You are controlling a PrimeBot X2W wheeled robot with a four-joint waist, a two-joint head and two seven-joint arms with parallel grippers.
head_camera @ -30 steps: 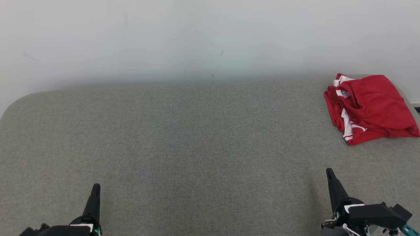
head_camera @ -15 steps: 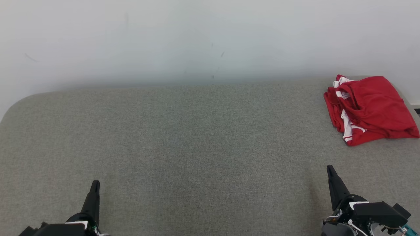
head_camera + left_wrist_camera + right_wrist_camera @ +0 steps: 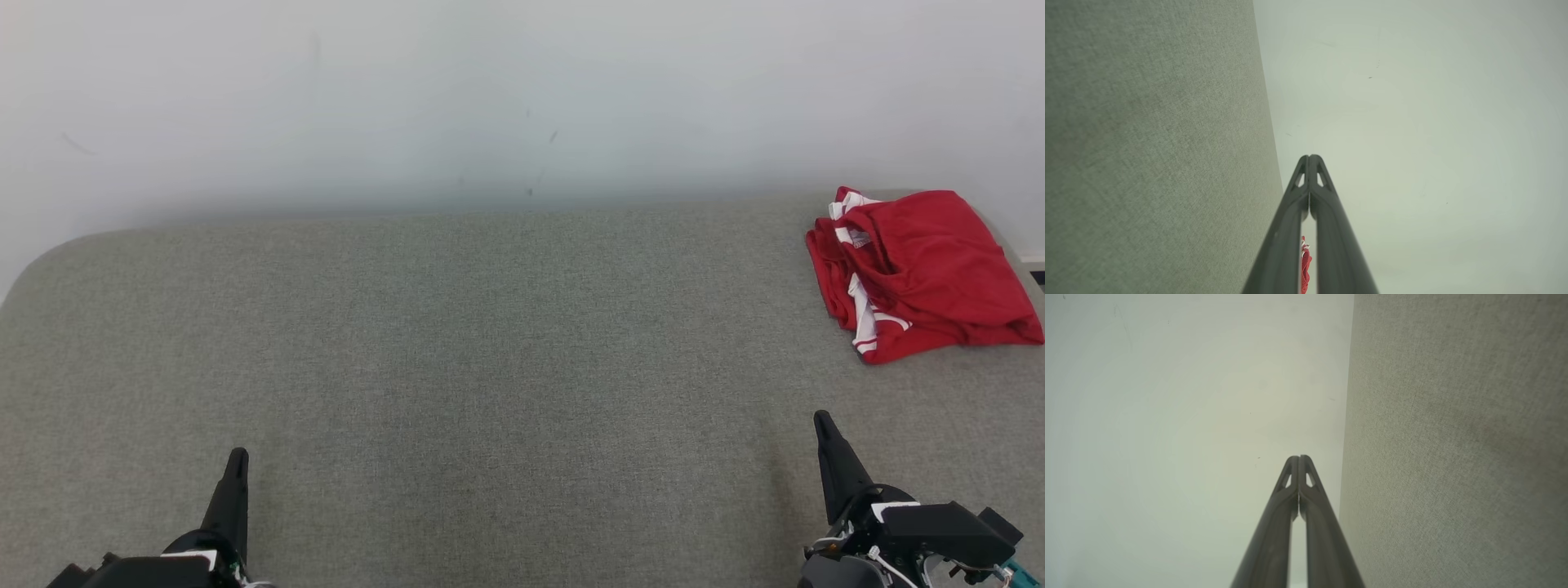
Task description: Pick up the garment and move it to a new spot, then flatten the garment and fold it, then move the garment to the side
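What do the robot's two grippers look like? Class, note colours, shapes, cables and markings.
The left gripper and the right gripper each have two long, dark fingers that taper to a slim tip. The wrist views show small triangular cut-outs near the tips. Each black housing carries a white patch. The right one also shows thin white cables and a teal part.
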